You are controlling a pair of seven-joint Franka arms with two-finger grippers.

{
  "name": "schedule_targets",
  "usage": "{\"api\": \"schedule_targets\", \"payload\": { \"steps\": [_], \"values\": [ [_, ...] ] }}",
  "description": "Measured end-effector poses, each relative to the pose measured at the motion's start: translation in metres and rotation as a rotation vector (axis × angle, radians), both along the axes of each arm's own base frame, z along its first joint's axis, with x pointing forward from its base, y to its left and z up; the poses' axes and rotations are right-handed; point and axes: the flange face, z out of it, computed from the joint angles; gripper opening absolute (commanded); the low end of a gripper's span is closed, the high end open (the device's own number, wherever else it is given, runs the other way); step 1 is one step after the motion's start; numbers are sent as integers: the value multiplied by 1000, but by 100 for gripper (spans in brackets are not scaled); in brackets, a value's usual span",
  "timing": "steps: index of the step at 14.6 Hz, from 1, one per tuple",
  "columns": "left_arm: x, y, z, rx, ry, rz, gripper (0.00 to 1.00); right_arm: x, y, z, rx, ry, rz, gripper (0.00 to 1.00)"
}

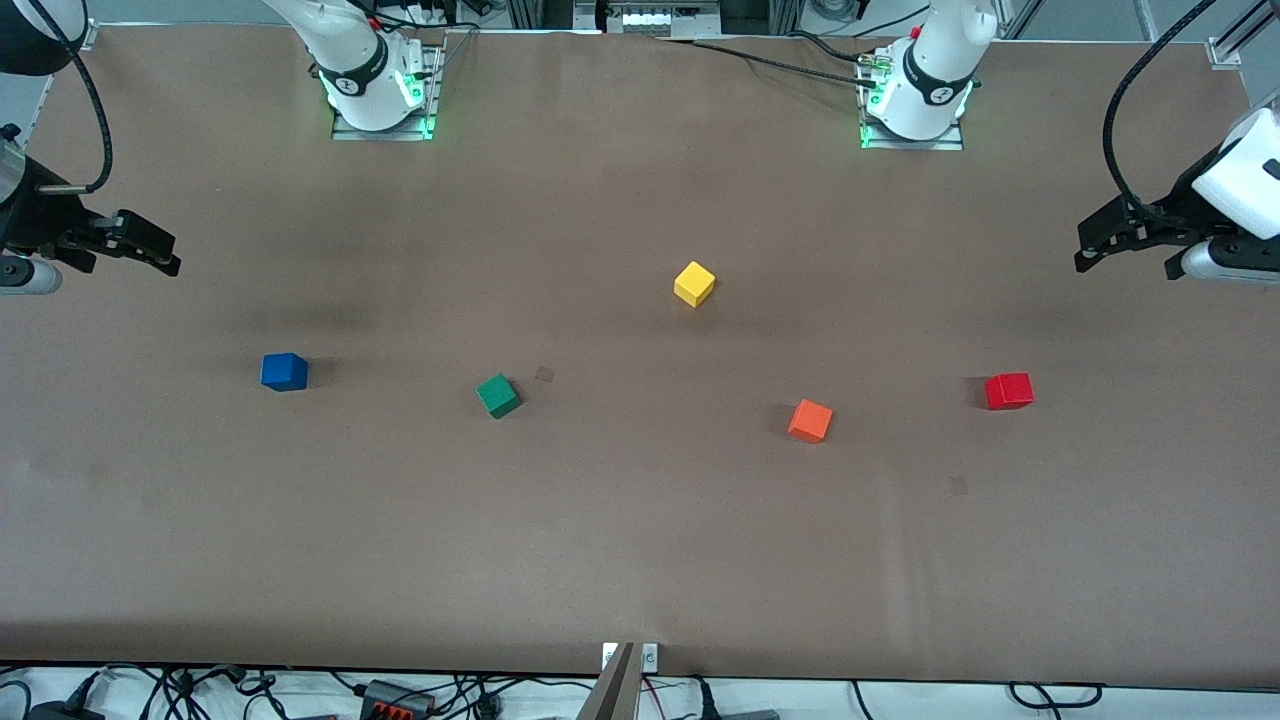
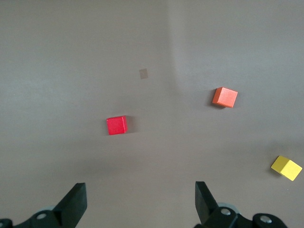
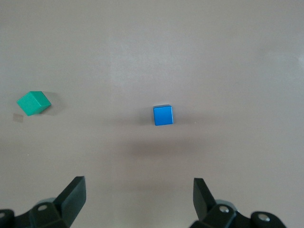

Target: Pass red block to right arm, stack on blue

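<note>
Front view: brown table with five cubes apart from one another. Red block lying toward the left arm's end, touched by nothing. Blue cube lying toward the right arm's end, nothing on top of it. Between them, orange cube nearest to the red block, green cube nearest to the blue cube, yellow cube farther from the front camera than all the rest. Left gripper hanging in the air over the left arm's end of the table, fingers spread wide, holding nothing. Right gripper hanging over the right arm's end of the table, fingers likewise parted, holding nothing. Both arms waiting, well apart from every cube.

Left wrist view: left gripper with both black fingers spread wide, empty gap between them. Red block flat on the table below, well clear of the fingers. Orange cube and yellow cube also visible, plus a small dark patch on the cloth.

Right wrist view: right gripper with black fingers wide apart, nothing between them. Blue cube on the table below, clear of the fingers. Green cube off to one edge.
</note>
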Motion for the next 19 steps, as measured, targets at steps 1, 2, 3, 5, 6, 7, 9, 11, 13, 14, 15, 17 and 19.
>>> {"api": "schedule_targets", "payload": {
  "steps": [1, 2, 3, 5, 6, 7, 9, 11, 13, 14, 15, 17, 19],
  "values": [
    [0, 0, 0, 0, 0, 0, 100, 0, 0, 0, 0, 0, 0, 100],
    [0, 0, 0, 0, 0, 0, 100, 0, 0, 0, 0, 0, 1, 100],
    [0, 0, 0, 0, -1, 0, 100, 0, 0, 0, 0, 0, 1, 100],
    [0, -1, 1, 0, -2, -2, 100, -1, 1, 0, 0, 2, 2, 100],
    [0, -1, 1, 0, -2, -3, 100, -2, 2, 1, 0, 7, 3, 100],
    [0, -2, 1, 0, -2, -3, 100, -3, 2, 1, 0, 14, 3, 100],
    [0, -2, 1, 0, -2, -3, 100, -4, 2, 1, 0, 18, 3, 100],
    [0, -2, 1, 0, -3, -3, 100, -5, 2, 4, 0, 15, 3, 100],
    [0, -2, 2, 0, -3, -3, 100, -6, 2, 6, 0, 12, 2, 100],
    [0, -2, 2, 0, -3, -3, 100, -7, 2, 7, 0, 11, 2, 100],
    [0, -2, 2, 0, -3, -3, 100, -7, 2, 7, 0, 10, 2, 100],
    [0, -2, 1, 0, -2, -4, 100, -9, 2, 8, 0, 10, 2, 100],
    [0, -2, 1, 0, -2, -4, 100, -15, 2, 5, 1, 15, 3, 100]
  ]
}}
